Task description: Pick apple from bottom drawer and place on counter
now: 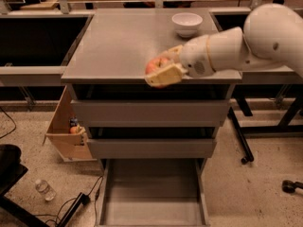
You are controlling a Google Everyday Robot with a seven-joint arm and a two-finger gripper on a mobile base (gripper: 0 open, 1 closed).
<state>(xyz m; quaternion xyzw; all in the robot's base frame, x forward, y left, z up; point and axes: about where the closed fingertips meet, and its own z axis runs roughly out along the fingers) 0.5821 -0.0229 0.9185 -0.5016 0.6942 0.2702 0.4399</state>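
The red apple (155, 65) with yellow patches is held in my gripper (163, 67), which is shut on it. The gripper is over the front edge of the grey counter (123, 41), a little right of its middle, with the white arm reaching in from the right. The bottom drawer (151, 193) is pulled open below the cabinet, and its flat floor shows nothing in it.
A white bowl (187, 22) sits at the back right of the counter. Two shut grey drawer fronts (151, 112) lie under the counter. A cardboard box (66, 131) with a small orange item leans at the cabinet's left. A plastic bottle (45, 189) lies on the floor.
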